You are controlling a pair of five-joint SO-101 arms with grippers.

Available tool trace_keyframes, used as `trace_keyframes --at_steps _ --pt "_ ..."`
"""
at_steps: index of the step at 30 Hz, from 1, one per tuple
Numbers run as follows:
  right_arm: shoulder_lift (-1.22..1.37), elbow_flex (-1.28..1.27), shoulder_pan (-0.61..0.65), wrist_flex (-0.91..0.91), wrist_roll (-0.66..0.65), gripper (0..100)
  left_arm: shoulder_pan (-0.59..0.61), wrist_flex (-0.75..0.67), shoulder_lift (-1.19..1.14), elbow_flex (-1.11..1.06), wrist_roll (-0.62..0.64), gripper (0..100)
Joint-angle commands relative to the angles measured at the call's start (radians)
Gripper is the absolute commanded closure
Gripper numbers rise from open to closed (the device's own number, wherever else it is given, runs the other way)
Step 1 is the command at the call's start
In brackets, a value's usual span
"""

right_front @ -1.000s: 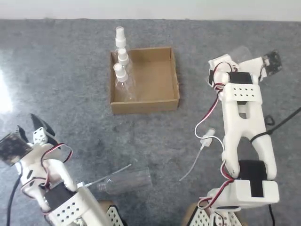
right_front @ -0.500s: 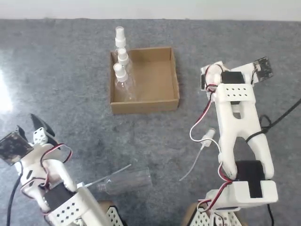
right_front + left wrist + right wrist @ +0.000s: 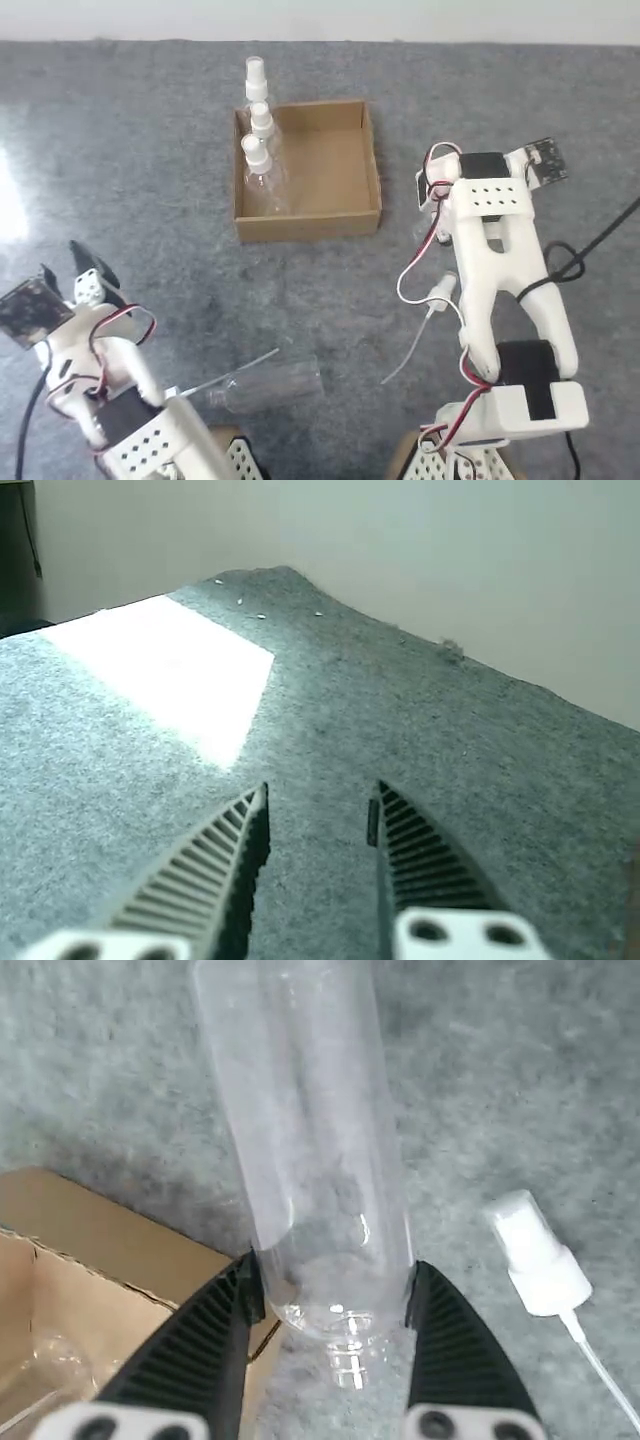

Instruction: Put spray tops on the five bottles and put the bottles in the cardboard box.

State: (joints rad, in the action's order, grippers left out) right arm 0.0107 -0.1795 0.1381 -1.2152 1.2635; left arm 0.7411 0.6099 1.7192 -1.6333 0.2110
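While the uncapped bottle (image 3: 300,1140) is clamped by the right gripper (image 3: 332,1275), it is held near the loose spray top (image 3: 535,1260), likely for capping. The left gripper (image 3: 315,820) is spread, empty.

Left pincer (image 3: 320,788) parted, right pincer (image 3: 332,1265) clamped, right arm stretched forward
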Motion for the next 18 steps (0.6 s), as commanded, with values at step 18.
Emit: trace_keyframes --at_steps 18 --pt "0.143 -0.061 0.012 0.15 -0.141 89.1 -0.017 -0.028 0.018 0.008 -0.046 84"
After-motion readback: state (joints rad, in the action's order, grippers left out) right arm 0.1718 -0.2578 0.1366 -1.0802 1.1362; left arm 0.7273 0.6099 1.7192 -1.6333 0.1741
